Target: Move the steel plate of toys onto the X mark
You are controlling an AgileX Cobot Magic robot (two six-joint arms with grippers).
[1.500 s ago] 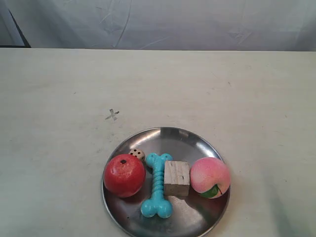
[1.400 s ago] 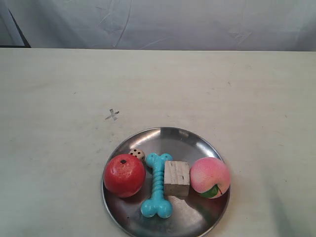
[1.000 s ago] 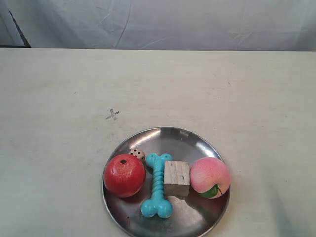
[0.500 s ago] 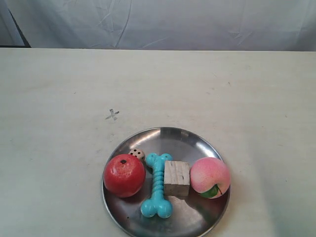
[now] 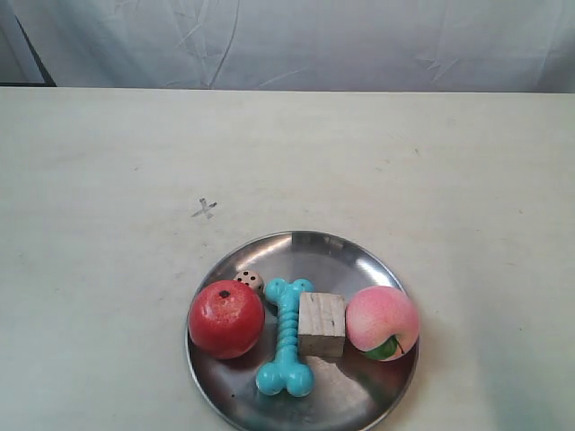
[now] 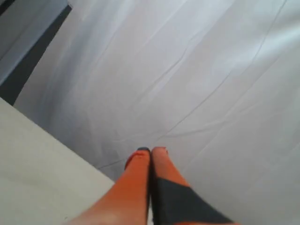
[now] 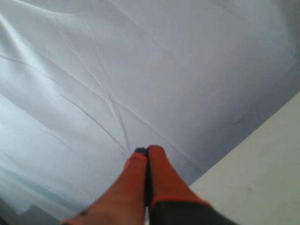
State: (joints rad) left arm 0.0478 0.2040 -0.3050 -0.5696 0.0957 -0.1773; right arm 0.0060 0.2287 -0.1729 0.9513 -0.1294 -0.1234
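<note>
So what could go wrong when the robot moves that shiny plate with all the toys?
The round red apple and pink peach rest on the shallow shiny steel plate, so a tilt or jerk might roll them off. The small grey X mark is tiny, so the plate could stop off-centre.

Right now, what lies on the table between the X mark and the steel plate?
Nothing. The exterior view shows only bare cream tabletop between the X mark and the rim of the steel plate.
</note>
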